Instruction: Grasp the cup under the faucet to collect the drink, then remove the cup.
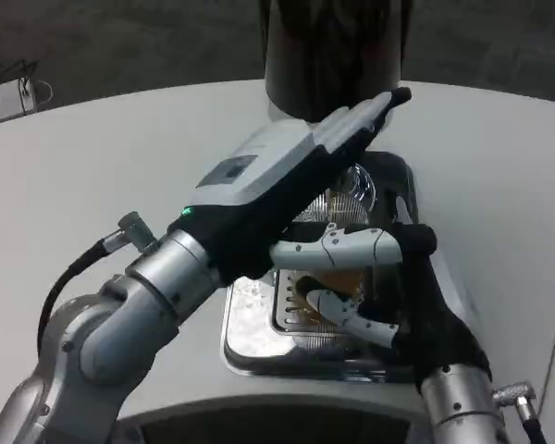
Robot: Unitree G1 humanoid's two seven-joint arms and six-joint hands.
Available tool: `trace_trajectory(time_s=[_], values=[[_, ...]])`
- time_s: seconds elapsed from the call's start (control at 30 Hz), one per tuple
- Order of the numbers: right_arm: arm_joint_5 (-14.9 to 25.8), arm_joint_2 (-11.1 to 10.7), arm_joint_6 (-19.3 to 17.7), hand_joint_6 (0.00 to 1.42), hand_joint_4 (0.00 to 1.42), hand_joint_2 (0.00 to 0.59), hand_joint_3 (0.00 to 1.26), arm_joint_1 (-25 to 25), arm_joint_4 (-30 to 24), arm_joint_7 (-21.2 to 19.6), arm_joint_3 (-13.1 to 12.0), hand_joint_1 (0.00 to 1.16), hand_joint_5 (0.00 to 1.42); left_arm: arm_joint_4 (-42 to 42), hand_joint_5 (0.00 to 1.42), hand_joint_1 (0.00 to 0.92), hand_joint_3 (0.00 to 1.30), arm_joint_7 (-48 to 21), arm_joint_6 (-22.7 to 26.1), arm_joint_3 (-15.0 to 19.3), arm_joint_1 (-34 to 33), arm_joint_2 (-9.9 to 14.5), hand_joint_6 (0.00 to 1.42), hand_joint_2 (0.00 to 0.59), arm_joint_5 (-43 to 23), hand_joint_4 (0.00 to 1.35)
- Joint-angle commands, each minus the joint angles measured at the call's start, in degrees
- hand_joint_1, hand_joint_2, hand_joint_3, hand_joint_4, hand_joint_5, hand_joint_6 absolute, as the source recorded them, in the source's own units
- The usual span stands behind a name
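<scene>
Right hand open at cup on drip tray; left hand flat, fingers pressed together, at 12 o'clock of cup, over white counter

Round white table lit evenly from above, its far edge curving against a dark speckled floor, with a white object at the floor's left edge.

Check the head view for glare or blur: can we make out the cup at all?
Head view: bright glare on the steel drip tray beside the grate; the cup is an amber patch, mostly hidden by the left hand and the right hand's fingers; slight softness overall, the dark dispenser shows little detail.
</scene>
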Motion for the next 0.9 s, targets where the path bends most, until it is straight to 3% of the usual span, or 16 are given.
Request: trace_trajectory(time_s=[0.03, 0.47, 0.73, 0.9], values=[[1.11, 0.18, -1.0, 0.0, 0.0, 0.208, 0.0, -1.09, 1.07, -0.55, 0.26, 0.8, 0.0, 0.86, 0.0, 0.0, 0.0, 0.76, -0.81, 1.11, 2.23, -0.05, 0.04, 0.036, -0.76, 0.0], [2.31, 0.09, -1.51, 0.0, 0.0, 0.207, 0.0, -2.15, 2.17, -0.7, 0.87, 0.79, 0.0, 1.36, 0.1, 0.0, 0.05, 15.7, -12.87, 7.42, 6.69, -6.74, 0.17, 0.062, -3.38, 0.0], [3.07, 0.36, -1.93, 0.0, 0.0, 0.207, 0.0, -2.77, 2.86, -1.0, 1.17, 0.79, 0.0, -3.04, 0.13, 0.0, 0.08, 17.45, -13.95, 10.22, 12.06, -6.78, 0.19, 0.084, -3.4, 0.03], [3.28, 0.77, -2.06, 0.0, 0.0, 0.207, 0.0, -3.25, 3.64, -1.47, 1.4, 0.79, 0.0, -8.38, 0.14, 0.0, 0.09, 15.89, -11.68, 13.8, 20.98, -5.32, 0.2, 0.085, -3.61, 0.03]])
